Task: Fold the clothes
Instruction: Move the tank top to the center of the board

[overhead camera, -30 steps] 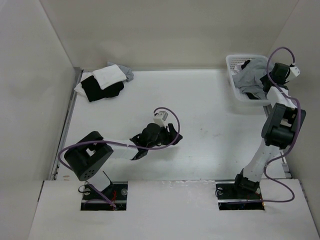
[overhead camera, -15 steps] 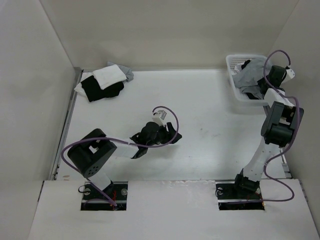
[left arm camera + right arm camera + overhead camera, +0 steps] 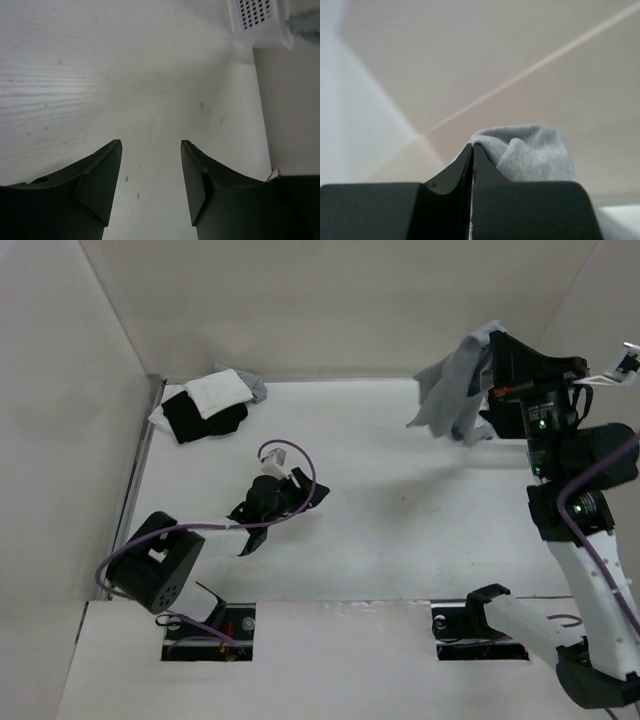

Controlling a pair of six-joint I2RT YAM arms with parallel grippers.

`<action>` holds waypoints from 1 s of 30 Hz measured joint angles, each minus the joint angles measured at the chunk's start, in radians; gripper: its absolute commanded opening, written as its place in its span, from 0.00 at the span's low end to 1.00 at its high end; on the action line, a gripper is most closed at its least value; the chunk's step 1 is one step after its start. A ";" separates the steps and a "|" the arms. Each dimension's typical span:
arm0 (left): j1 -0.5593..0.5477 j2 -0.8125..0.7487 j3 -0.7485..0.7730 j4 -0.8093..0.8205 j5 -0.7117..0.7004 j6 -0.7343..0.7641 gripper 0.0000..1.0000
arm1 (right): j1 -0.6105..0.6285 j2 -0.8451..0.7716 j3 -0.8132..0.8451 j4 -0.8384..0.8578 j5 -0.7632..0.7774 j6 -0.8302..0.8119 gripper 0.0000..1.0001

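Grey tank top [image 3: 452, 392] hangs pinched in right gripper [image 3: 472, 150].

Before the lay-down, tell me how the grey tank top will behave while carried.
Likely floppy: the grey tank top hangs in loose folds from the right claw. Probably light, since one pinched bunch carries it. It may swing or unfurl unevenly when set down.

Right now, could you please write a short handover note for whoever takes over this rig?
Right gripper: shut on the grey tank top, which hangs bunched in the air at far right.
Left gripper: open, empty, above the bare table.
White basket stands at far right; folded black and white pieces lie at far left.
Done: top picked up.
Left: spread it flat, then fold it.
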 measured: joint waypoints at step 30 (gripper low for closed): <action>0.022 -0.377 -0.127 -0.413 -0.057 0.080 0.38 | 0.086 0.617 -0.233 -0.045 -0.073 0.122 0.00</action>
